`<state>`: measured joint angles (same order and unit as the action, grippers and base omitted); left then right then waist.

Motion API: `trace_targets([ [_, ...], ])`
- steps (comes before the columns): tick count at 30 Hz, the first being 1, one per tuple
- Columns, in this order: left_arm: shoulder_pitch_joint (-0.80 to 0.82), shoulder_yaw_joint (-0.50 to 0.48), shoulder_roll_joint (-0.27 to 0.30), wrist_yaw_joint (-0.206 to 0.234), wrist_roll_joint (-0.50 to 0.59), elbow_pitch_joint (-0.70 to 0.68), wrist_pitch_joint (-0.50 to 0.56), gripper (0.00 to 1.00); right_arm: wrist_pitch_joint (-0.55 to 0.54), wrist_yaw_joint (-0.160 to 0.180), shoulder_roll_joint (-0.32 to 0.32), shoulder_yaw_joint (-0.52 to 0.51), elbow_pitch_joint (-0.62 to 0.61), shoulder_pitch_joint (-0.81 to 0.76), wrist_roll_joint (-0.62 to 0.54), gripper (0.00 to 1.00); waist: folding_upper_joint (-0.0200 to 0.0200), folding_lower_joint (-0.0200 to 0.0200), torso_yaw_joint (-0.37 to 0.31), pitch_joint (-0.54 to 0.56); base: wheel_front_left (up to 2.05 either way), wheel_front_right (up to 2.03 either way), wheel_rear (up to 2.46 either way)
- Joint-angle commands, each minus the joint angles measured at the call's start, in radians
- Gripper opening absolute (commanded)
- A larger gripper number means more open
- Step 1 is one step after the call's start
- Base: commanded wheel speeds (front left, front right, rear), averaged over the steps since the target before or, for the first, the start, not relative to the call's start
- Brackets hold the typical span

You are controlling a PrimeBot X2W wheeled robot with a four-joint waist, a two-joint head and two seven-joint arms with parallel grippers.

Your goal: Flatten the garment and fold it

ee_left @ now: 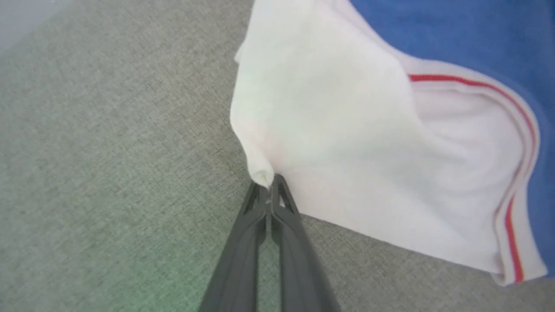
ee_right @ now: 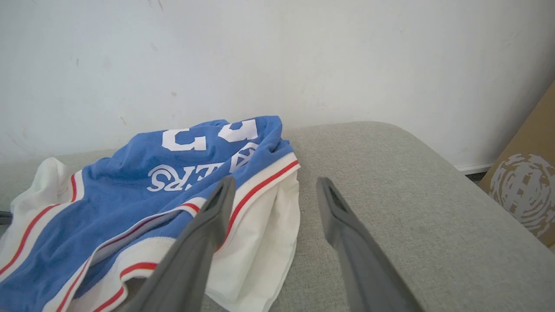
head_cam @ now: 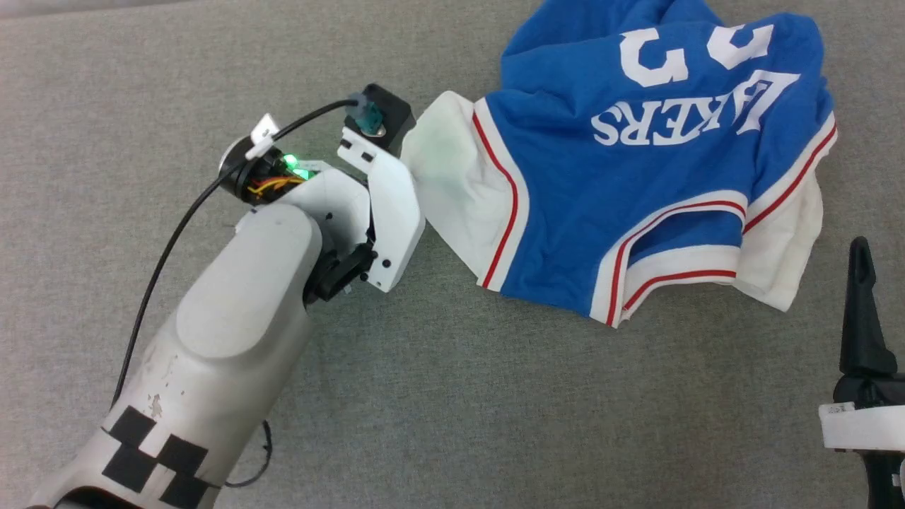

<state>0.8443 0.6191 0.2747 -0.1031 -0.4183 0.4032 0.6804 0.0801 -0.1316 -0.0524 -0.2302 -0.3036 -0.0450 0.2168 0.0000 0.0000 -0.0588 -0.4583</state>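
The garment (head_cam: 636, 184), a royal-blue jersey with white sleeves, red-and-white trim and white letters and numbers facing up, lies crumpled on the grey surface at the upper right of the head view. My left gripper (ee_left: 269, 184) is shut on the corner of its white sleeve (ee_left: 329, 143), which lifts slightly off the surface; in the head view the wrist hides the fingers near the sleeve's edge (head_cam: 442, 162). My right gripper (ee_right: 275, 190) stands open near the jersey's other white sleeve (ee_right: 260, 251), holding nothing. One of its dark fingers (head_cam: 862, 311) rises at the head view's lower right.
The grey fabric surface (head_cam: 495, 396) spreads wide to the left and front of the jersey. In the right wrist view a white wall (ee_right: 277, 56) stands behind the surface, whose rounded edge falls away at the right beside a brown cardboard box (ee_right: 527, 190).
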Motion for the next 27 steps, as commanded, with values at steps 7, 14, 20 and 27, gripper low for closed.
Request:
trace_targets([
  [7, -0.118, -0.070, -0.064, 0.054, -0.067, 0.028, -0.223, 0.00, -0.004, 0.001, 0.002, -0.005, 0.003, -0.001, -0.002, 1.00, 0.0000, 0.0000, 0.026, 0.051, 0.00, 0.00, 0.00],
  [14, -0.334, -0.234, -0.138, 0.104, -0.280, -0.197, -0.364, 0.00, -0.009, 0.001, 0.002, 0.002, 0.017, -0.027, 0.005, 1.00, 0.0000, 0.0000, 0.047, 0.138, 0.00, 0.00, 0.00],
  [20, -0.650, -0.389, -0.091, 0.214, -0.371, -0.529, -0.427, 0.00, -0.008, 0.001, 0.002, 0.005, 0.027, -0.052, 0.017, 1.00, 0.0000, 0.0000, 0.079, 0.191, 0.00, 0.00, 0.00],
  [27, -0.939, -0.495, -0.069, 0.309, -0.410, -0.733, -0.454, 0.00, -0.007, 0.001, 0.002, 0.014, 0.035, -0.067, 0.023, 1.00, 0.0000, 0.0000, 0.116, 0.219, 0.00, 0.00, 0.00],
])
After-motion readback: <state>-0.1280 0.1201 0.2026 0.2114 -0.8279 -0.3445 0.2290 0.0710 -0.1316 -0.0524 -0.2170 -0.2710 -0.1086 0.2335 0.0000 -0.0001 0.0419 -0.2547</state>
